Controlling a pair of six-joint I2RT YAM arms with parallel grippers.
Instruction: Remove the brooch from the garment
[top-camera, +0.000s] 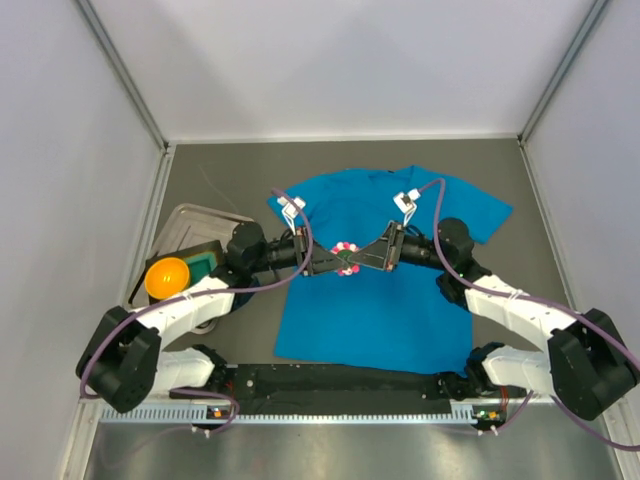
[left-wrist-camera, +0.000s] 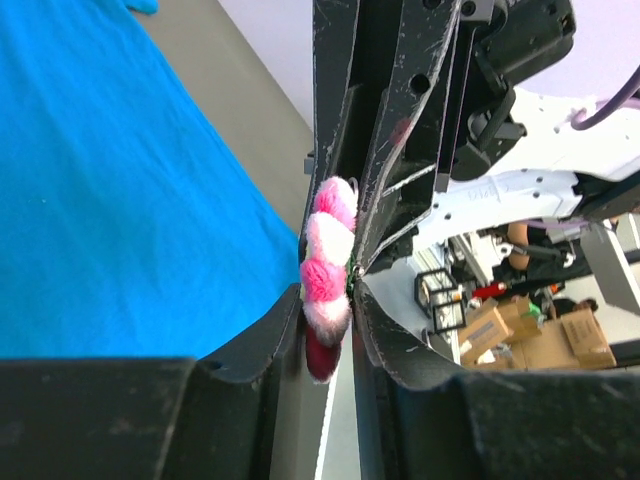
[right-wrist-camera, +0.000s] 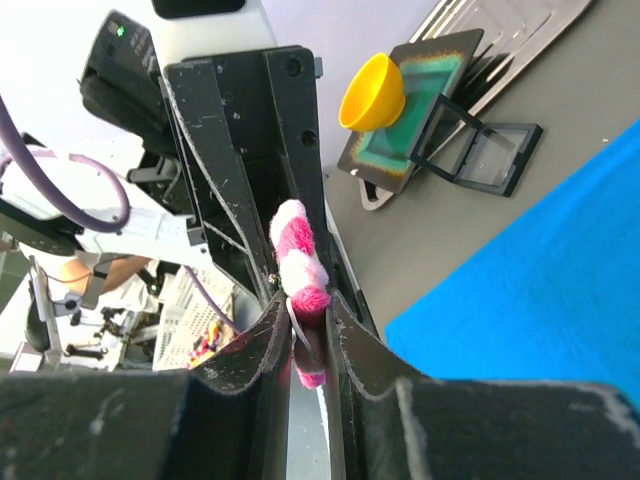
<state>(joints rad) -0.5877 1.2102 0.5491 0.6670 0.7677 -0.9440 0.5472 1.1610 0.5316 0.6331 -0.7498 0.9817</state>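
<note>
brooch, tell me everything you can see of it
The brooch is a small ring of fuzzy pompom-like petals, pink alternating with white, one darker red at the end, a green speck by its middle. It sits edge-on in the wrist views, pinched from opposite sides by the left gripper and the right gripper, over the chest of the blue T-shirt. Its pin is out of the cloth.
</note>
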